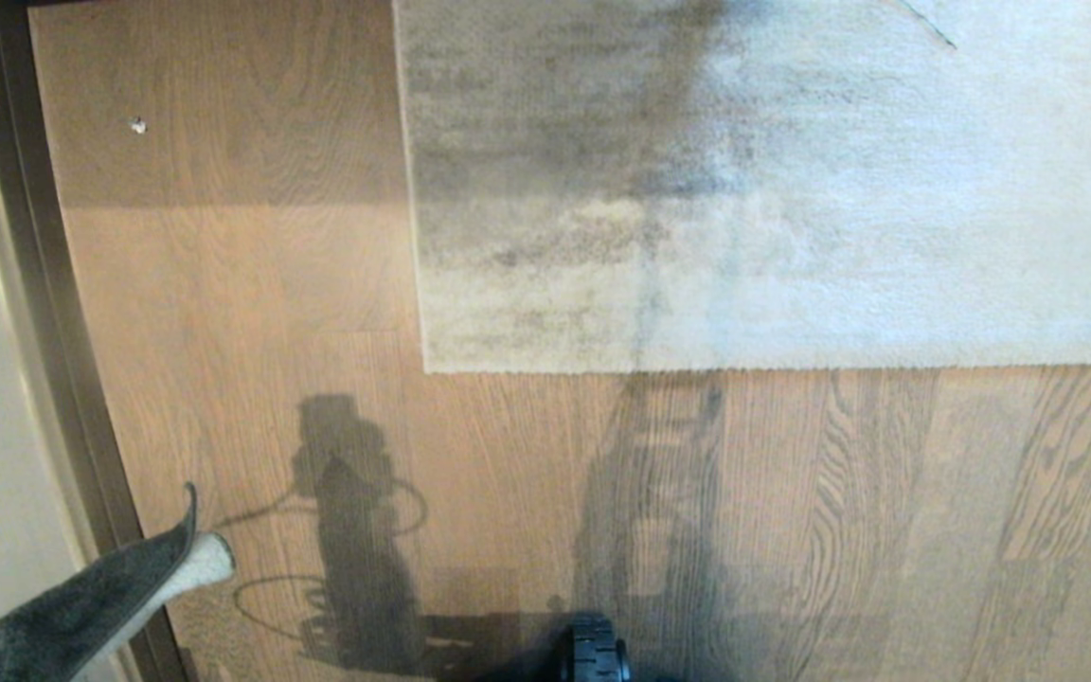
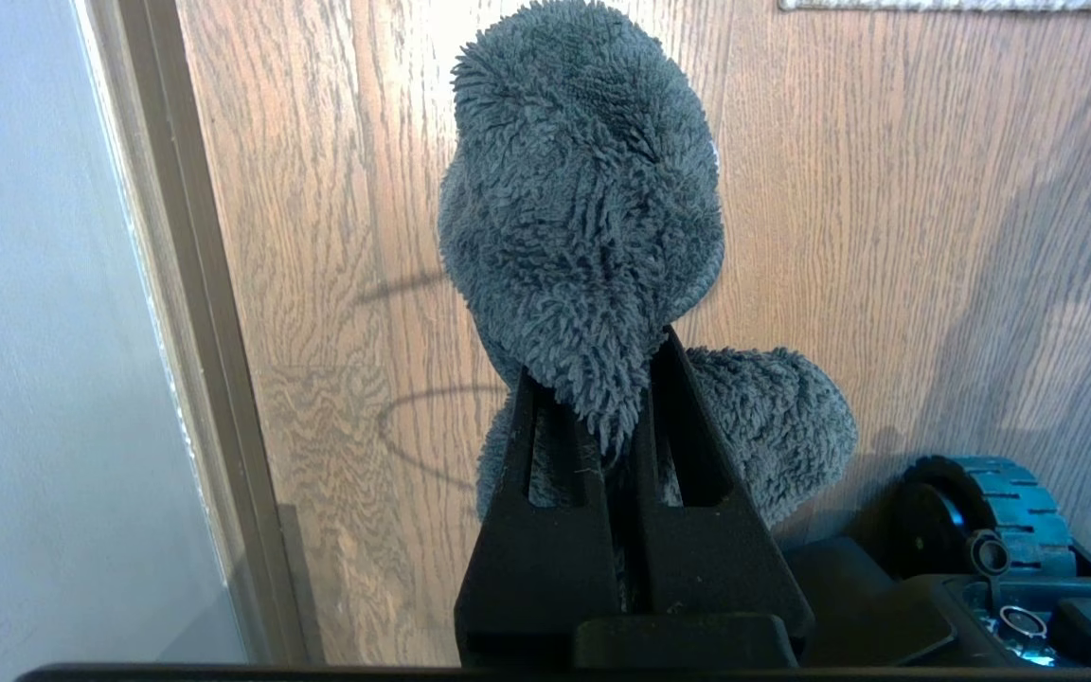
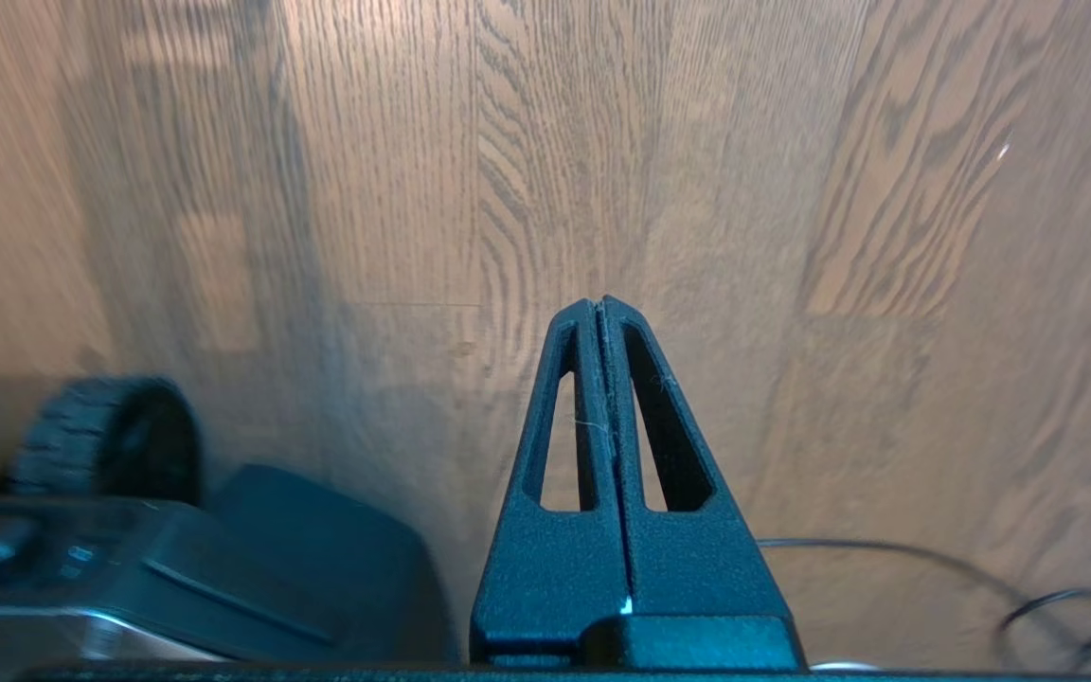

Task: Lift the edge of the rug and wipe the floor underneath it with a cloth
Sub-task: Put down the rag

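Left gripper (image 2: 602,398) jaws clamped on the cloth (image 2: 583,218), lower left of head view, tip pointing up-right, its base cut off | right gripper (image 3: 599,308) jaws closed, empty, over the floor (image 3: 792,189) | rug edge (image 1: 697,367) flat, running left-right, corner (image 1: 427,369) mid-frame | baseboard (image 1: 44,284) along the left.

Our left gripper (image 2: 593,379): fingers pointing down toward the floor (image 2: 886,237), clamped on the cloth (image 2: 583,208), which bulges up and out past both fingertips. Our right gripper (image 3: 599,305): fingers pressed flat together, tips meeting, nothing between them, hanging above the boards and clear of them. Our base wheel (image 1: 595,649): low, between our two arms.
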Tool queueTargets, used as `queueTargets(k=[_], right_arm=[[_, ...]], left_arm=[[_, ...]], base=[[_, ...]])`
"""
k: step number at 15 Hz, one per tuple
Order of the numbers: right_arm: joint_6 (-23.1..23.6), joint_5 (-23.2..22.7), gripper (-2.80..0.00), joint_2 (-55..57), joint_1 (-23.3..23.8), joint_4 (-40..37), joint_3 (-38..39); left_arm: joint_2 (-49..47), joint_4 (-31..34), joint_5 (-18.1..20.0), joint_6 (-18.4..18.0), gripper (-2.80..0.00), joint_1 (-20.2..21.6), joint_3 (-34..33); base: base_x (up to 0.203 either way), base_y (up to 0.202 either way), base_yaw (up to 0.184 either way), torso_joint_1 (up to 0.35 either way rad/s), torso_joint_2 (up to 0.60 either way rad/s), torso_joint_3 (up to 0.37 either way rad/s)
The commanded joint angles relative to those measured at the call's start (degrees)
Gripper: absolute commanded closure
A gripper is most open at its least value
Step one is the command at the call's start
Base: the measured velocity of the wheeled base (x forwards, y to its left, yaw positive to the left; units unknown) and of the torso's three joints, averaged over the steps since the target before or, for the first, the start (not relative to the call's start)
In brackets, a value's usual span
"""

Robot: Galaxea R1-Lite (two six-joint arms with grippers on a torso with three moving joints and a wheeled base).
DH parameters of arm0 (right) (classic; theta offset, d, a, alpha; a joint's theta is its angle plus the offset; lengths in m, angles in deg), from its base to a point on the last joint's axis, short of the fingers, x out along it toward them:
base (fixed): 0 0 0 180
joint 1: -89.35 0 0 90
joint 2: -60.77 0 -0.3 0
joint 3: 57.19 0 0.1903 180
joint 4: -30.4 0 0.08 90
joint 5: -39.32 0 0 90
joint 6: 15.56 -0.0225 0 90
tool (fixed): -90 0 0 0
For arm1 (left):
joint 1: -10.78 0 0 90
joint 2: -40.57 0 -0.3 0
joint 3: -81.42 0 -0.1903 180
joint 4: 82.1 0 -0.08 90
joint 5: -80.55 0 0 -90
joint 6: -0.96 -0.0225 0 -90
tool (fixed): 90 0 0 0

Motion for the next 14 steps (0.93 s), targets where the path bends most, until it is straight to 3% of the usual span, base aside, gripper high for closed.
queueTargets(k=[1, 8, 14], right_arm=[[2.2, -0.4, 0.00, 0.1, 0.0, 0.1, 0.0], [-1.8, -1.4, 0.00, 0.1, 0.0, 0.2, 0.1], [-2.1, -1.4, 0.00, 0.1, 0.0, 0.2, 0.1]], left_arm=[[0.0, 0.0, 0.0, 0.0, 0.00, 0.0, 0.0], [0.0, 0.0, 0.0, 0.0, 0.00, 0.0, 0.0], [0.0, 0.0, 0.0, 0.0, 0.00, 0.0, 0.0]], base=[[0.000, 0.000, 0.000, 0.000, 0.00, 0.000], [0.000, 0.000, 0.000, 0.000, 0.00, 0.000], [0.000, 0.000, 0.000, 0.000, 0.00, 0.000]])
